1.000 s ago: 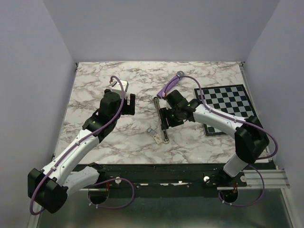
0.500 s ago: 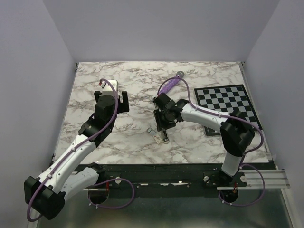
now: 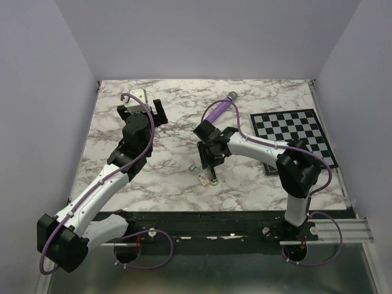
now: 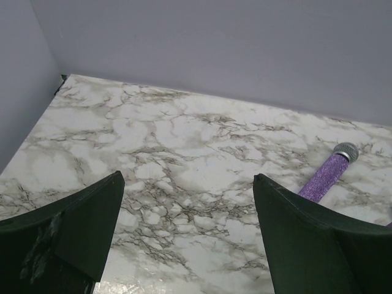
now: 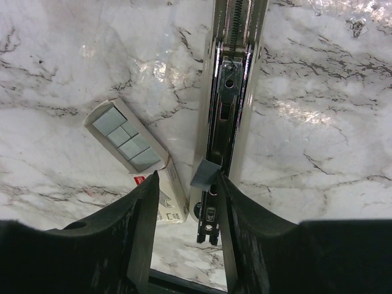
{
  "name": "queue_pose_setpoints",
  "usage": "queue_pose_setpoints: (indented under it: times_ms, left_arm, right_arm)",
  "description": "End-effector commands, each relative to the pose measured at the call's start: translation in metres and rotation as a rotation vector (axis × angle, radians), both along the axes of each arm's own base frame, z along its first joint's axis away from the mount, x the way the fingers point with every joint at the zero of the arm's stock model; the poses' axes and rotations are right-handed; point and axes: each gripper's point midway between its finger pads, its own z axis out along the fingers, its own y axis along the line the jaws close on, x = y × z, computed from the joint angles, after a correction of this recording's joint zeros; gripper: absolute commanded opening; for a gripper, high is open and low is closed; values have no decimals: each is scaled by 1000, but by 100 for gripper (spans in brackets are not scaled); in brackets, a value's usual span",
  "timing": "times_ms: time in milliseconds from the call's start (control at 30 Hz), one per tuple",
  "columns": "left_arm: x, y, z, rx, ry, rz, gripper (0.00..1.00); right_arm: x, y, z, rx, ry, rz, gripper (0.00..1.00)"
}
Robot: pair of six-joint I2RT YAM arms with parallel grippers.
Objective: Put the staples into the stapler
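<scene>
stapler: the stapler (image 5: 231, 73) (image 3: 212, 176) lies opened out flat around the middle of the marble table (image 3: 165, 184), with the long metal rail and its spring facing up.
staple strip: a tiny grey staple strip (image 5: 205, 173) sits crooked on the rail near the end closest to the arm bases, one corner poking off toward the box.
staple box: a small cream staple box (image 5: 131, 147) (image 3: 199, 171) is right alongside that same end of the stapler, its tray sticking out with grey staples showing. Can't tell if it actually touches the stapler.
right gripper: the right gripper (image 5: 187, 177) (image 3: 210, 156) points down over the stapler with its fingers part-way apart, straddling the strip. There's a visible gap on the box side, so it's not clamped on anything.
left gripper: the left gripper (image 4: 188, 180) (image 3: 139, 107) is up over the far-left part of the table, fingers wide apart, nothing between them.
purple tube: a purple tube (image 3: 219, 109) (image 4: 327, 174) with a grey tip lies toward the back.
checkerboard: a checkerboard (image 3: 294, 131) lies flat on the right side.
</scene>
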Motion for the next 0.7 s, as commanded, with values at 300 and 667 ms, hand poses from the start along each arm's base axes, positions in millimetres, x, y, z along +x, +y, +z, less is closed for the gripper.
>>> queue_pose_setpoints:
  times_ms: [300,667]
  left_arm:
    - [-4,15,-13,12,-61,56,94]
    - [-7,12,-11,8,-72,33,94]
  right_arm:
    - [10,-25,-14,-199,-26,-60,45]
    - [16,-38,-17,-275,-55,-84,40]
